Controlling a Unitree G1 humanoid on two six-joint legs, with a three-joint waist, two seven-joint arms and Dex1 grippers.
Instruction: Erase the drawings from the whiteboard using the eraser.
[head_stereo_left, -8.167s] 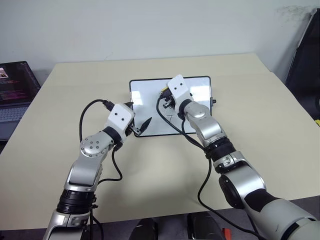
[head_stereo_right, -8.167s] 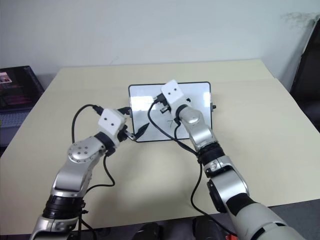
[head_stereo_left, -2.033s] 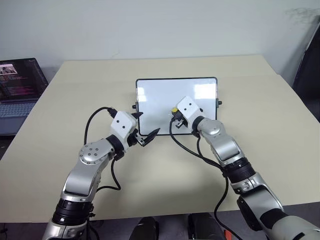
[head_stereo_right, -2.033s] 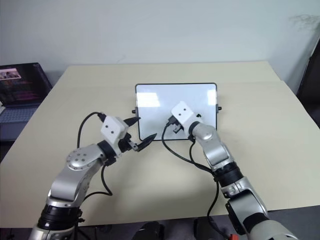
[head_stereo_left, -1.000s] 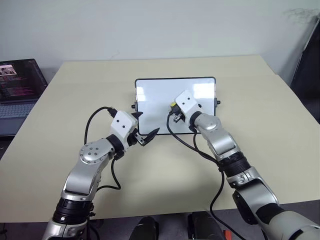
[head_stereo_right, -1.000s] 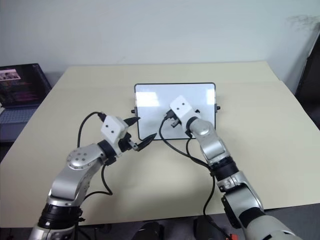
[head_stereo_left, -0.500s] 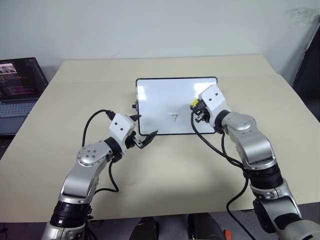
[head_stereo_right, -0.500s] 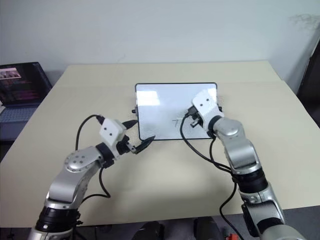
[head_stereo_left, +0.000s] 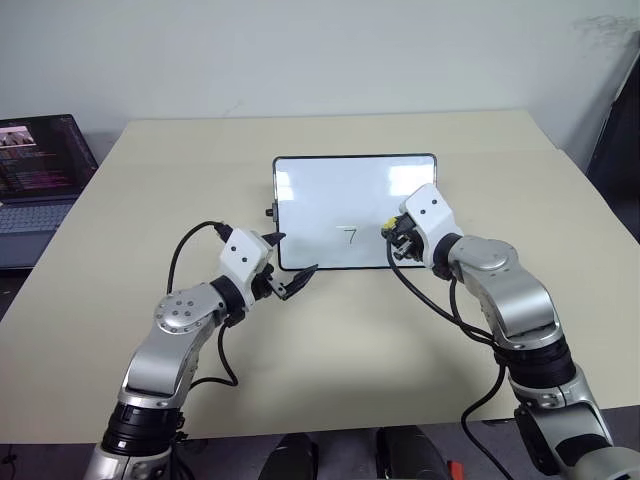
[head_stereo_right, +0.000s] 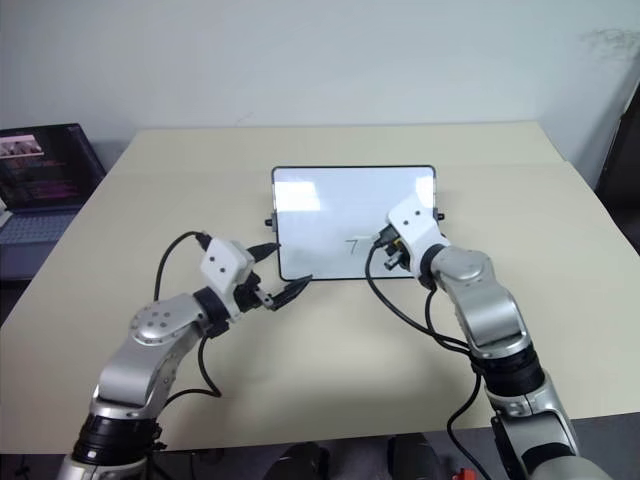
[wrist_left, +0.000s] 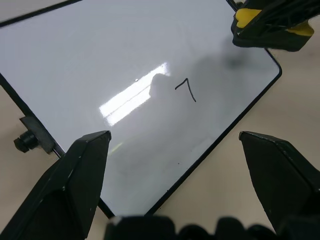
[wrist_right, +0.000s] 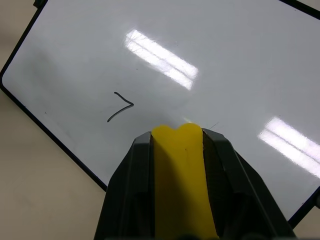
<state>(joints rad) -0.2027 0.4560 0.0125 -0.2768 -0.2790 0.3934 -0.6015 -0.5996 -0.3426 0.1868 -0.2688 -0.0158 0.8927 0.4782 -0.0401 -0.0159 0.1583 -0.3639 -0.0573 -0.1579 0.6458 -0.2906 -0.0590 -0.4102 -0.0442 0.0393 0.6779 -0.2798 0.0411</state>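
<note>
Head views: glossy white whiteboard with thin black frame lies mid beige tabletop, nearer its far edge. One dark handwritten 7 sits near the board's near edge. Left gripper, fingers spread wide, at the board's near-left corner.

Left wrist: 7 visible between the wide fingers.

Right wrist: right gripper clamps the oblong yellow eraser over the board, beside the 7.
</note>
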